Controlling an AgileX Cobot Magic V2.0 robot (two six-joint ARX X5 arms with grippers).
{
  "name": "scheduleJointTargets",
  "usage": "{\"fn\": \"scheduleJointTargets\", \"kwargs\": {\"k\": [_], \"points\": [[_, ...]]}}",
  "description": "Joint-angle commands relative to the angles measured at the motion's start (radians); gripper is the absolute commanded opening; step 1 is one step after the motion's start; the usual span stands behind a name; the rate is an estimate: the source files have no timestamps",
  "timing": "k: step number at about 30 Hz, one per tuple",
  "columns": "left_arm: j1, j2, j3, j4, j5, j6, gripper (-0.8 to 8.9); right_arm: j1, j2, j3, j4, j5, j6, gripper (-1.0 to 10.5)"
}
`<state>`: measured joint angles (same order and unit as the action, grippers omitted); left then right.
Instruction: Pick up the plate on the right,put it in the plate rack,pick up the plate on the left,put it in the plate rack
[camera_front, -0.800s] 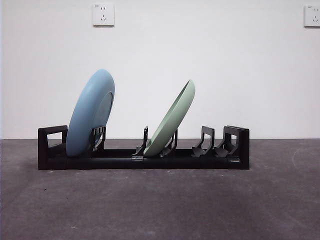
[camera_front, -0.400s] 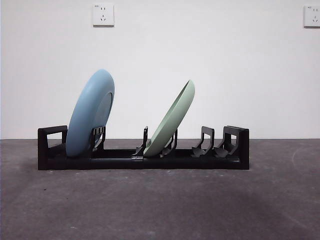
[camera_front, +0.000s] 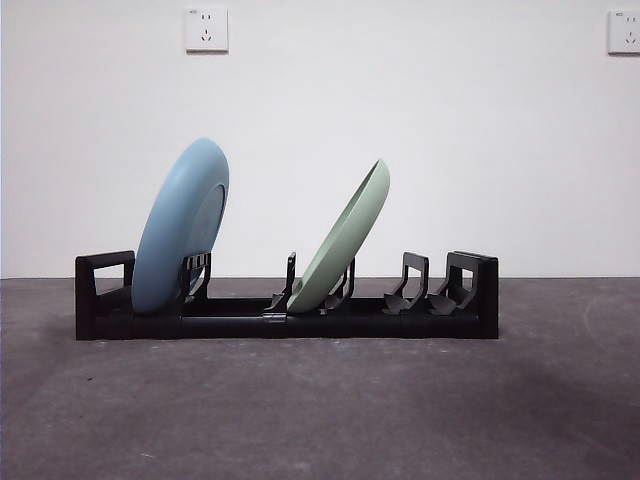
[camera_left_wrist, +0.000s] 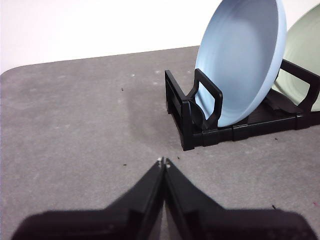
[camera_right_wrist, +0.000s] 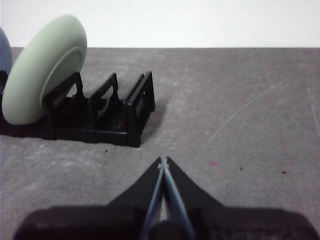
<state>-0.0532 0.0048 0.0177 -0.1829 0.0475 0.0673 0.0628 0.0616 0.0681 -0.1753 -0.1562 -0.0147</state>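
The black plate rack (camera_front: 290, 318) lies across the grey table. A blue plate (camera_front: 182, 225) stands on edge at its left end, leaning right. A green plate (camera_front: 345, 240) leans right in the middle slots. My left gripper (camera_left_wrist: 163, 161) is shut and empty, back from the rack's left end (camera_left_wrist: 192, 117), with the blue plate (camera_left_wrist: 242, 57) ahead of it. My right gripper (camera_right_wrist: 163, 160) is shut and empty, back from the rack's right end (camera_right_wrist: 137, 107), with the green plate (camera_right_wrist: 42, 67) beyond. Neither gripper shows in the front view.
Two prong slots (camera_front: 435, 285) at the rack's right end hold nothing. A white wall stands behind the table with sockets (camera_front: 206, 29) high up. Grey tabletop (camera_front: 320, 410) stretches in front of the rack.
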Motion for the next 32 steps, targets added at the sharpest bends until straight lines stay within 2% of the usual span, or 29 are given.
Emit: {"fn": "scheduleJointTargets", "kwargs": {"k": [1,5,32], "points": [[0.003,-0.002,-0.014,0.003,0.005,-0.004,-0.01,-0.003,-0.051,-0.04,0.016,0.001,0.028,0.1],[0.003,-0.002,-0.014,0.003,0.005,-0.004,-0.01,-0.002,-0.061,-0.062,0.005,0.006,0.051,0.1],[0.003,-0.002,-0.014,0.003,0.005,-0.004,0.0,-0.001,-0.055,-0.061,0.003,0.008,0.055,0.1]]}}
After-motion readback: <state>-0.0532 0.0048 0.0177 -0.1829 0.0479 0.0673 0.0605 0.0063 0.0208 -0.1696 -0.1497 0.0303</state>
